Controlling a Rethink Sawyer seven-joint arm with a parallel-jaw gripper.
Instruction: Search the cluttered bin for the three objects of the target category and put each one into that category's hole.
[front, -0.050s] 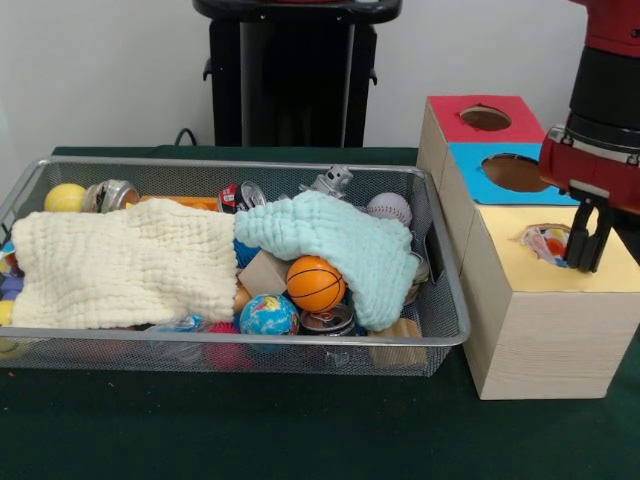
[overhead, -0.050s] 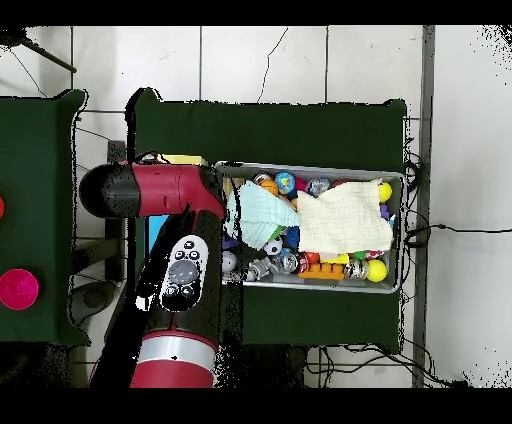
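Orange basketball (front, -0.050s: 315, 283) in mesh bin (front, -0.050s: 445, 300) beside mint cloth (front, -0.050s: 335, 245); gripper (front, -0.050s: 588, 235) jaws closed, empty, over wooden box's (front, -0.050s: 540, 330) yellow hole (front, -0.050s: 547, 241).

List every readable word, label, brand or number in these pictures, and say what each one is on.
None can be read.
Cans in the bin: printing too blurred to read.
Globe ball: map pattern only, no legible text.
Box: plain, with no lettering.
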